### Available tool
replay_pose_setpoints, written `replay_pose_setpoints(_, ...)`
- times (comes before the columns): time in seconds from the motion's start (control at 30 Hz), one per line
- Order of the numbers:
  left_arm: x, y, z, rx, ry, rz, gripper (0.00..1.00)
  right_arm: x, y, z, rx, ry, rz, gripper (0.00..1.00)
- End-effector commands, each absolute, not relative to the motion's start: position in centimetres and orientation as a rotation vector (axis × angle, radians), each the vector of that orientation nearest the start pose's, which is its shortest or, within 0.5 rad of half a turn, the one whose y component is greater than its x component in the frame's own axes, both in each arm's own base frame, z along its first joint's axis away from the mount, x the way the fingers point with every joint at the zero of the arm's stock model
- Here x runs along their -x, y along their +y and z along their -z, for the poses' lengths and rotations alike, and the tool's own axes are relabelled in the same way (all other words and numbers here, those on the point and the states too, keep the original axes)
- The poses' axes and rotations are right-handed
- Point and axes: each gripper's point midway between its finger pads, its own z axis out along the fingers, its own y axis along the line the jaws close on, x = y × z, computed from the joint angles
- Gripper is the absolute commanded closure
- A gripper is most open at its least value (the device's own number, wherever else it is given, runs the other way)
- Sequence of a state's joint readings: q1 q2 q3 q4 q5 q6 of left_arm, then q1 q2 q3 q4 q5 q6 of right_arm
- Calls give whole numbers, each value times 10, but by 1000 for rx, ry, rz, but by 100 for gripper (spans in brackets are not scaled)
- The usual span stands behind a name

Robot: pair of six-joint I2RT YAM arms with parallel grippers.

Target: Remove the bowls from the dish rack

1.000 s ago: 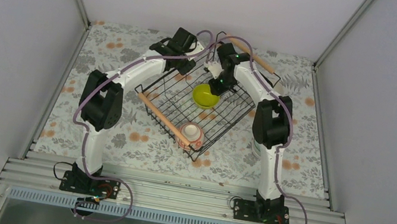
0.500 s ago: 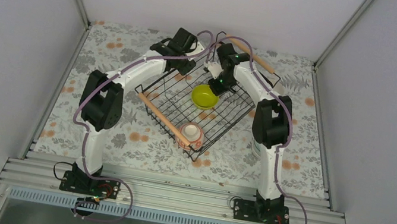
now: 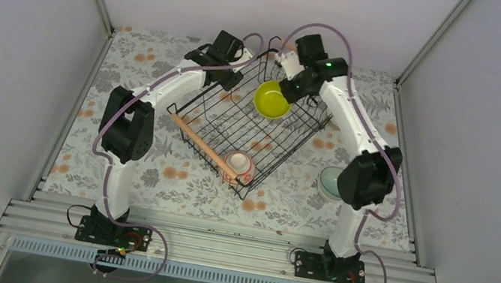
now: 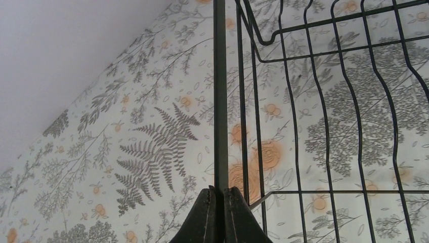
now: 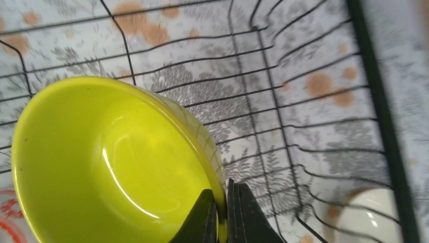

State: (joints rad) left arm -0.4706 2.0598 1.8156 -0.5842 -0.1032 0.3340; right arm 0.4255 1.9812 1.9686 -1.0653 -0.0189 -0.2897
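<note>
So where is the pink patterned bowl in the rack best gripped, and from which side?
Take the pink patterned bowl by its rim, from above, on the side facing the dish rack's middle. It seems to sit upside down, foot up; the wooden handle and wire walls crowd its near side.

My table [image 3: 87, 106] wears a pale cloth printed with grey ferns and orange flowers. The rack [image 3: 202, 147] stands on it cornerwise, mid-frame in the top view. A mint bowl [image 3: 330, 178] sits on the cloth right of centre, near the rack's right corner but apart from it, partly hidden. At lower right of the right wrist view, a pale bowl [image 5: 364, 217] shows beyond the wires; I cannot tell whether it is the same one.
</note>
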Motion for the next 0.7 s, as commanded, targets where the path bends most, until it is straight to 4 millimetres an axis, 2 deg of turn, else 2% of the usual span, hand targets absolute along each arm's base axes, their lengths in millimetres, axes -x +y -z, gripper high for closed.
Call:
replay_pose_setpoints(0.0, -511, -182, -116, -897, 2394, -206, 98, -445, 181, -275, 800, 2318, -48, 96)
replay_pose_setpoints(0.1, -517, -166, -120, -857, 2404, -216, 98, -440, 160, -314, 721, 2250, -39, 96)
replay_pose_setpoints(0.17, -521, -154, -122, -826, 2412, -222, 97, -436, 136, -336, 656, 2218, -24, 96)
replay_pose_setpoints(0.27, -523, -139, -123, -794, 2428, -231, 98, -435, 98, -352, 566, 2205, 21, 96)
replay_pose_setpoints(0.3, -524, -135, -124, -782, 2432, -233, 98, -429, 85, -366, 531, 2179, 40, 96)
replay_pose_setpoints(0.37, -525, -127, -125, -765, 2437, -236, 98, -426, 65, -375, 489, 2165, 73, 96)
replay_pose_setpoints(0.43, -526, -121, -127, -753, 2442, -245, 98, -423, 47, -379, 446, 2168, 96, 96)
replay_pose_setpoints(0.53, -526, -115, -130, -734, 2447, -250, 98, -423, 25, -374, 390, 2195, 94, 96)
replay_pose_setpoints(0.67, -524, -111, -134, -729, 2444, -259, 98, -426, 7, -343, 334, 2256, 48, 96)
